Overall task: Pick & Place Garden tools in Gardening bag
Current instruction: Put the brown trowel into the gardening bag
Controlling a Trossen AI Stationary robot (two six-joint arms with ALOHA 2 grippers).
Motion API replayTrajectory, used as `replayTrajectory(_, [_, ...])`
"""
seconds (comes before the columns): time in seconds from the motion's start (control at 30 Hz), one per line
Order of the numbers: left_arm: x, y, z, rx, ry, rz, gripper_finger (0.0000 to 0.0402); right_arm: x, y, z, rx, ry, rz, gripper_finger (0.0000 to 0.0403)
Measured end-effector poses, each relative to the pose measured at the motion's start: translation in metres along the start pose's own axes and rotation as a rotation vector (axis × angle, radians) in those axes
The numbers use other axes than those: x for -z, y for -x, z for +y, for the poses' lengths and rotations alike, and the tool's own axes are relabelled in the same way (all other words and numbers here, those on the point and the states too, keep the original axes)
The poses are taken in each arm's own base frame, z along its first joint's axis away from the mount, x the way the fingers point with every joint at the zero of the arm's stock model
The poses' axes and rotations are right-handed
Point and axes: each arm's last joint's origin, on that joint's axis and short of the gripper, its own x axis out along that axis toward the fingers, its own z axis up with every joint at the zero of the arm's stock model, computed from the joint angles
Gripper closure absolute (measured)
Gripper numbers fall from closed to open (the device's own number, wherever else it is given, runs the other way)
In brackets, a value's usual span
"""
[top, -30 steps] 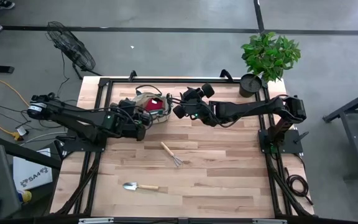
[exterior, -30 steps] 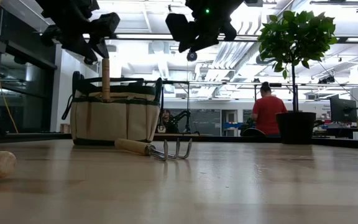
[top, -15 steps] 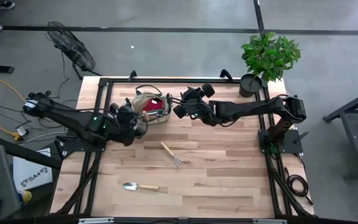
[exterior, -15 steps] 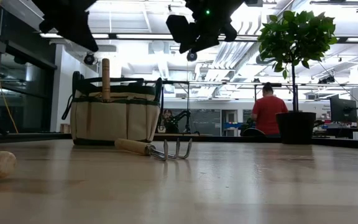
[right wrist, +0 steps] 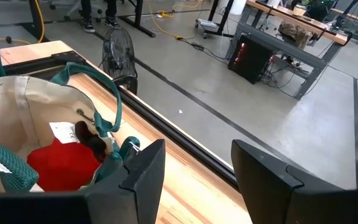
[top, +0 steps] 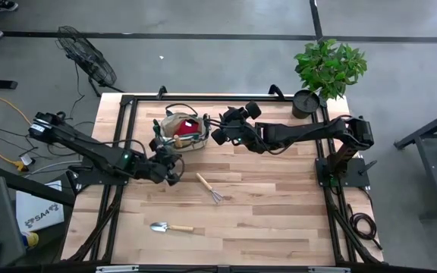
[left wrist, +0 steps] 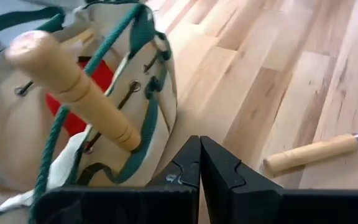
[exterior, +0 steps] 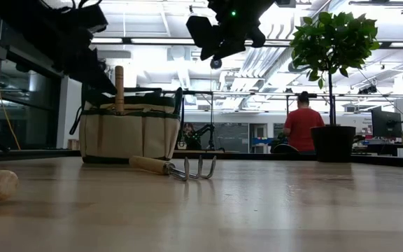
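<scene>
The beige gardening bag (top: pixel 182 129) with green trim stands at the table's far left centre; a wooden handle (left wrist: pixel 73 87) sticks up out of it, and a red thing (right wrist: pixel 61 163) lies inside. The hand rake (top: pixel 209 186) lies mid-table, and a trowel (top: pixel 169 227) lies nearer the front. My left gripper (top: pixel 170 168) is shut and empty, just near of the bag, above the table. My right gripper (top: pixel 222 127) is open and empty, raised right of the bag.
A potted green plant (top: pixel 326 72) in a black pot stands at the far right corner. A fan (top: pixel 86 57) stands on the floor beyond the far left corner. A person in a red shirt (exterior: pixel 301 124) is in the room behind.
My left gripper has drawn away from the bag toward the table's near edge and a little right. The wooden handle stays upright in the bag. My right gripper has kept still.
</scene>
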Motion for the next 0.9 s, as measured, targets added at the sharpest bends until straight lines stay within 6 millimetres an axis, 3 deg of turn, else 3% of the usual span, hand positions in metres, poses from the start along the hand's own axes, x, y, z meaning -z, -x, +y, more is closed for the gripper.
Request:
replayTrajectory(0.23, [0.014,-0.013,0.010,-0.039,0.008,0.022,0.0401,0.000,0.000,0.000,0.000,-0.001,-0.001,0.0225])
replayTrajectory(0.57, [0.010,-0.032,0.027,-0.065,0.048,0.005,0.0401,0.000,0.000,0.000,-0.001,-0.003,-0.002,0.0225])
replayTrajectory(0.9, [0.004,-0.033,0.027,-0.077,0.031,-0.042,0.0401,0.000,-0.001,-0.001,0.002,0.004,-0.002,0.0225])
